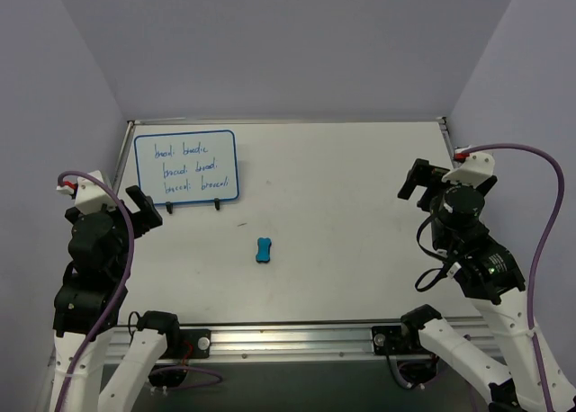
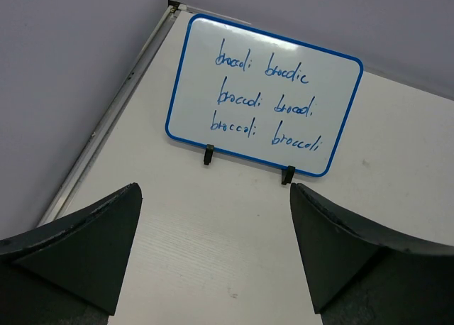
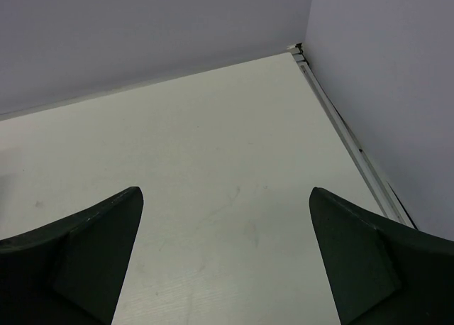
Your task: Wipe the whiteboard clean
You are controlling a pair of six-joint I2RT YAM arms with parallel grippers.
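Note:
The whiteboard [image 1: 186, 166] stands propped at the back left of the table, with three lines of blue handwriting on it; the left wrist view shows it straight ahead [image 2: 264, 94]. A small blue bone-shaped eraser [image 1: 264, 250] lies flat near the table's middle, apart from both arms. My left gripper [image 1: 141, 211] hovers open high over the left side, well short of the board, nothing between its fingers [image 2: 85, 247]. My right gripper [image 1: 420, 183] is open at the right side, far from board and eraser, with only bare table between its fingers [image 3: 369, 261].
The board rests on a black wire stand whose two feet [image 1: 216, 206] stick out in front. Grey walls close the table at the back and both sides. A metal rail [image 1: 288, 337] runs along the near edge between the arm bases.

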